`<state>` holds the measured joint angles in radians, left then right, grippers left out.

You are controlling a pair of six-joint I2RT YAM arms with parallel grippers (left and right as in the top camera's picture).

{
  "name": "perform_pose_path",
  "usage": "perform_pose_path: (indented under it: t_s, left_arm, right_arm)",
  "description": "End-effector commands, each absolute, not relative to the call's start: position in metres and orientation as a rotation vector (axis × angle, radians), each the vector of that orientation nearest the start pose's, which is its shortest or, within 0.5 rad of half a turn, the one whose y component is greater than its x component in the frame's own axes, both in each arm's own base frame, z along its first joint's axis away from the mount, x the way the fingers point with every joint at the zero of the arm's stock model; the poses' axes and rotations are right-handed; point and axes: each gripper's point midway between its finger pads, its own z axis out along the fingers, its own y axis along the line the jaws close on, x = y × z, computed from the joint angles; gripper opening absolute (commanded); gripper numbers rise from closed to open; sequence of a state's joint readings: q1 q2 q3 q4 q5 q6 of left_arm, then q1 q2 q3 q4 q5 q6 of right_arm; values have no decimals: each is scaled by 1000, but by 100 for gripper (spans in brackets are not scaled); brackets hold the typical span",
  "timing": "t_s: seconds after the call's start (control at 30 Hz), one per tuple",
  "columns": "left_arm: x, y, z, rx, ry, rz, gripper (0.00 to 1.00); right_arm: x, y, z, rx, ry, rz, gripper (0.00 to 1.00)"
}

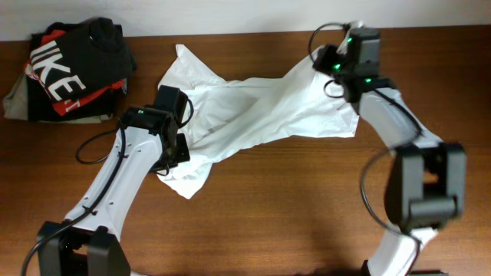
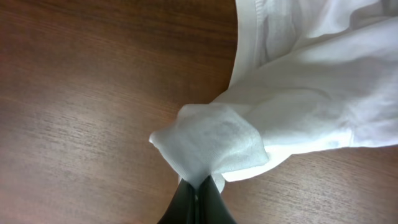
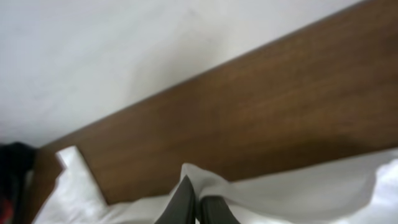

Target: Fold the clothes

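Two holds: left gripper (image 2: 200, 186), right gripper (image 3: 196, 196) clamp T-shirt (image 1: 261, 107) | black shirt (image 1: 73, 54) far left, apart

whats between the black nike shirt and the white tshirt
Nothing lies there. Only a bare strip of wooden table separates the black shirt with white lettering from the white T-shirt, as the overhead view shows.

Black shirt (image 1: 80, 57), 10 o'clock on the table (image 1: 268, 222): big white letters at a slant, "IKE" readable, the letter ahead of them only partly showing. Small white marks on the red patch below them, too small to read. Wrist views: no text readable.
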<state>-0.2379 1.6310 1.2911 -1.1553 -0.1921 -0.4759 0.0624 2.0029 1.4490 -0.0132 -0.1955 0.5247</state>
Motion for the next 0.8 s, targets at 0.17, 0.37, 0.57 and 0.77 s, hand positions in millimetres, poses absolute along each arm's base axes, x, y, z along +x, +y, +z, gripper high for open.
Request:
perform_pose_path:
  t_s: [0.17, 0.37, 0.57, 0.77]
  left_arm:
    - [306, -38, 110, -387, 2964, 238, 1]
    - [306, -38, 110, -388, 2963, 237, 1]
    - [307, -38, 111, -388, 2957, 233, 0]
    - [308, -38, 111, -388, 2953, 231, 1]
  right_arm:
    - [579, 52, 91, 363, 2329, 380, 99]
    - [535, -13, 106, 352, 2626, 251, 99]
    - [505, 25, 20, 249, 2835, 353, 65]
    - [512, 42, 11, 192, 2824, 358, 42]
